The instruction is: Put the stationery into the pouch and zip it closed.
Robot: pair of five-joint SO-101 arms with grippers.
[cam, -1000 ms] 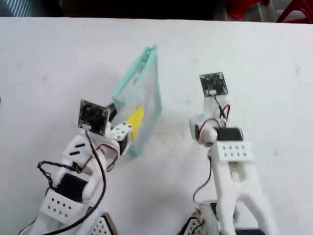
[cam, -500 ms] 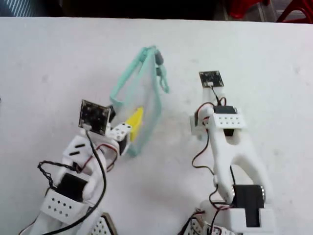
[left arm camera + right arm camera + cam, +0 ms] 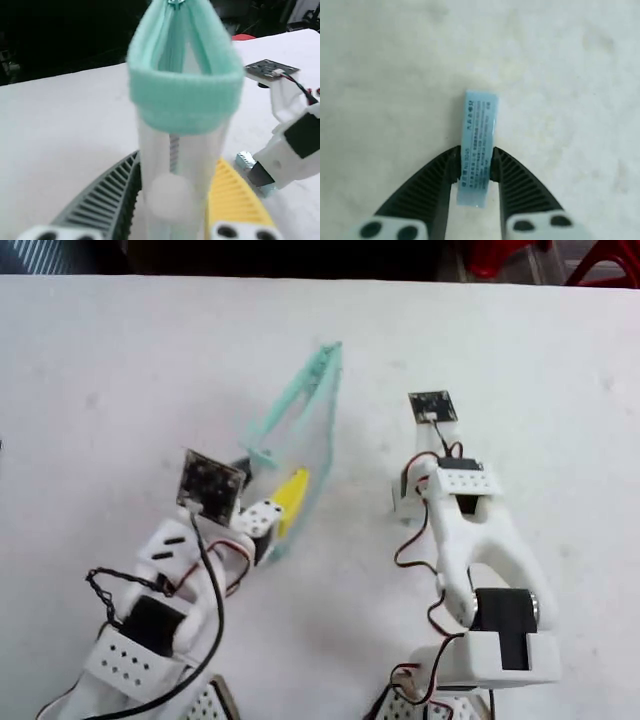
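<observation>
A clear pouch [image 3: 305,430] with mint-green trim stands on edge, its far end raised. My left gripper [image 3: 278,512] is shut on its near end. In the left wrist view the pouch [image 3: 184,95] sits between the grey finger [image 3: 107,197] and the yellow finger [image 3: 235,200]. To the right of the pouch, my right gripper [image 3: 476,152] points down at the table, shut on a small blue rectangular stationery piece [image 3: 478,145]. The left wrist view shows that piece [image 3: 248,163] at the right gripper's tip [image 3: 261,176].
The white table [image 3: 520,350] has open room behind and on both sides of the arms. The right arm's white body [image 3: 470,540] stretches back toward the front edge. Dark floor and a red chair [image 3: 505,255] lie past the far edge.
The right arm's wrist and forearm have moved forward over the table. The left arm shifted slightly right, and the pouch swung so its far end moved right.
</observation>
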